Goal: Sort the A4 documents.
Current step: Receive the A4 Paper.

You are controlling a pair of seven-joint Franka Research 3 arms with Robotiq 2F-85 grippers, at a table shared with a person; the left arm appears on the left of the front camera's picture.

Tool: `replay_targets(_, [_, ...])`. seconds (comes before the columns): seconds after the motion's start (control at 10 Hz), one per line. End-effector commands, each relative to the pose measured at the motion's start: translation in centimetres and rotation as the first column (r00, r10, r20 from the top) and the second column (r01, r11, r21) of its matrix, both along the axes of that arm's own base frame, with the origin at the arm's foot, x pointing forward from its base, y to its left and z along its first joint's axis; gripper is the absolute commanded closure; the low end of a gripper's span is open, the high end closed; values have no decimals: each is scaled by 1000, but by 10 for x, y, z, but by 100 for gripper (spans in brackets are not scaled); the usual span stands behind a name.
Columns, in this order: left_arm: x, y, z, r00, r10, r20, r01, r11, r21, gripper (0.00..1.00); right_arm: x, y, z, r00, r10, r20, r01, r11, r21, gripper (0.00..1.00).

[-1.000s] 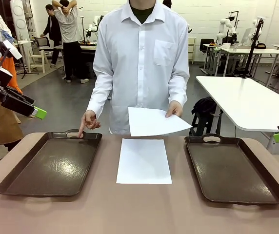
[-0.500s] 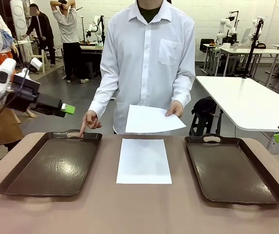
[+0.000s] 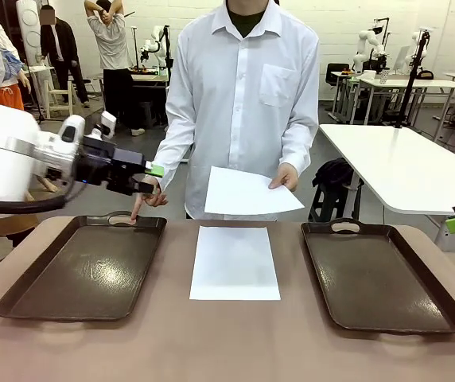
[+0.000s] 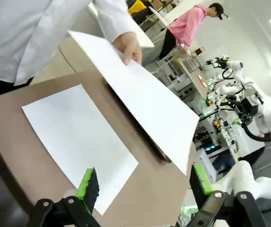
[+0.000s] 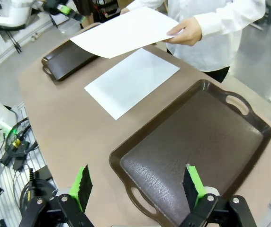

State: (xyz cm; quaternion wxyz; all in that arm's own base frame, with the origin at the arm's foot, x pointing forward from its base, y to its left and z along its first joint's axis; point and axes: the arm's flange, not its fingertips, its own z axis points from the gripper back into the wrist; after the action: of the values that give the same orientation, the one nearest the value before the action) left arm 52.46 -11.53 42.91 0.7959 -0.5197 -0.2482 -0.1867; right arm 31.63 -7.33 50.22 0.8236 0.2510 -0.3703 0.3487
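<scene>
Since a second ago my left arm has swung in from the left edge, and my left gripper (image 3: 154,169) now hangs in the air over the far end of the left tray (image 3: 84,270), just beside the person's pointing hand (image 3: 144,197), whose finger touches that tray's far handle. Its jaws are spread wide with nothing between them. My right gripper (image 5: 136,183) is likewise released and empty, off to the right of the right tray (image 5: 192,142). One A4 document (image 3: 235,262) lies flat on the table (image 3: 211,342) between the two trays. The person's other hand (image 3: 285,177) holds a second sheet (image 3: 247,192) in the air above its far edge, about where it was before
</scene>
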Motion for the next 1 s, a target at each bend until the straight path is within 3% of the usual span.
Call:
replay_targets(0.0, [35,-18,6,999,9,-42,-8,999,33,0,3,0,-1,1000,13,13,-13,1000,23,0])
replay_targets(0.3, [51,-36,-7,989,-12,-150,-5,994,-113,0,3,0,-1,1000,13,13,-13,1000,23,0])
replay_targets(0.9, [65,-74,-31,936,-84,-341,2,972,-233,0,3,0,-1,1000,13,13,-13,1000,23,0])
